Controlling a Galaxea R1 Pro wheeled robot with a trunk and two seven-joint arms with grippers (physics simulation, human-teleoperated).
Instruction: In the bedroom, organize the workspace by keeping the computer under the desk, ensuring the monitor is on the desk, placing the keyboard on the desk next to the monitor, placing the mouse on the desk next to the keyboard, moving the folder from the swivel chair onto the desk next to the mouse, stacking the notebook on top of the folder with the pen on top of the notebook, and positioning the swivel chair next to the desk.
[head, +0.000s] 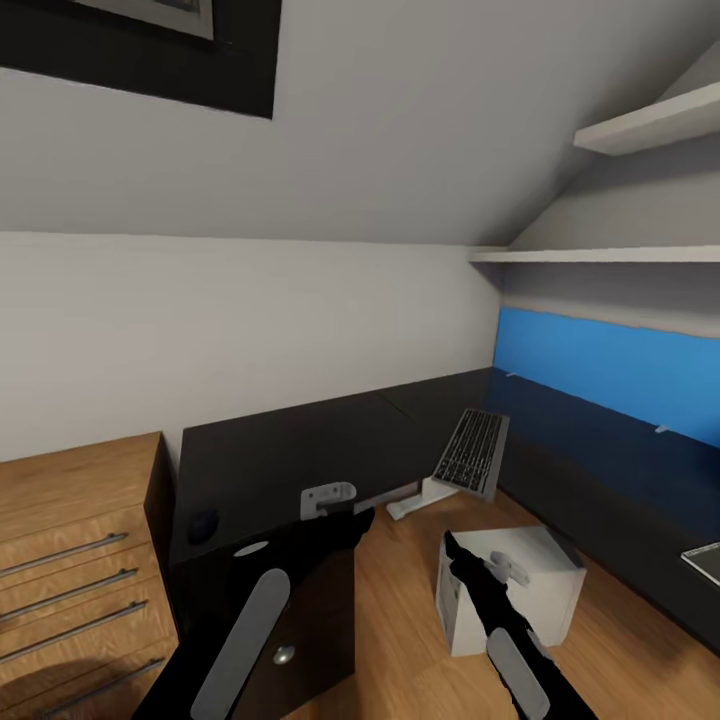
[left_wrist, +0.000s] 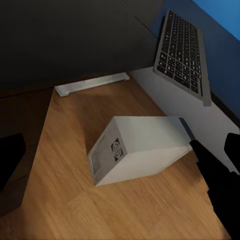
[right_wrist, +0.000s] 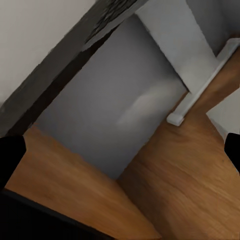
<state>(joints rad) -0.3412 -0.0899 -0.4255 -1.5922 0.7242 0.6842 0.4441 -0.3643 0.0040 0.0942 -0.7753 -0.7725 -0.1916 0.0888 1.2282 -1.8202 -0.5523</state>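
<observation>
Computer (head: 515, 590) on wood floor (head: 400, 610), in the L of the tabletop (head: 290, 450), not under it. Keyboard (head: 472, 452) flat at tabletop's inner edge. Right pincer (head: 452, 545) beside computer; left pincer (head: 362, 518) at tabletop edge: both spread per wrist views.

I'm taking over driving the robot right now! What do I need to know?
Left gripper: open, empty, by the edge of the desk.
Right gripper: open, empty, near the computer.
Computer: on the floor in the desk's nook, not under the top.
Keyboard: lying flat on the desk.
Done: nothing visible.
Left: both of those, then every other step.
</observation>
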